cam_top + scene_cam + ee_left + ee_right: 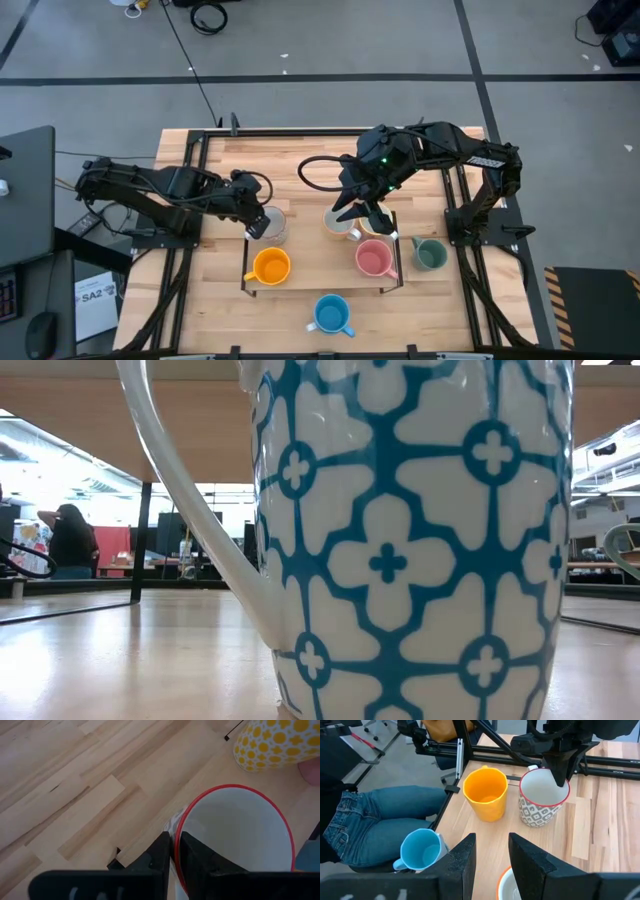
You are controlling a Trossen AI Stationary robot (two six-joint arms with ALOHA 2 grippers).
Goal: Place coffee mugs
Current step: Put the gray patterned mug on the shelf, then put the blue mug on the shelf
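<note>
Coffee mugs: orange mug (pixel 271 266), pink mug (pixel 374 258), green mug (pixel 430 254), blue mug (pixel 331 314) stand placed. Left gripper (pixel 257 226) pinches the red-rimmed mug (pixel 235 840) by its wall. Right gripper (pixel 372 218) hovers parted over a cream mug (pixel 338 224); placing unfinished.

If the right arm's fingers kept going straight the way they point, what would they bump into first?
Probably the orange mug. The right gripper has its fingers apart, and the gap between them lines up with that mug across bare table. Depth is hard to judge, so they might pass above it.

The left gripper (pixel 257 226) hangs low with its fingers (pixel 161 851) pinched close together. The right gripper (pixel 368 222) hovers mid-table, fingers (pixel 465 854) parted.
</note>
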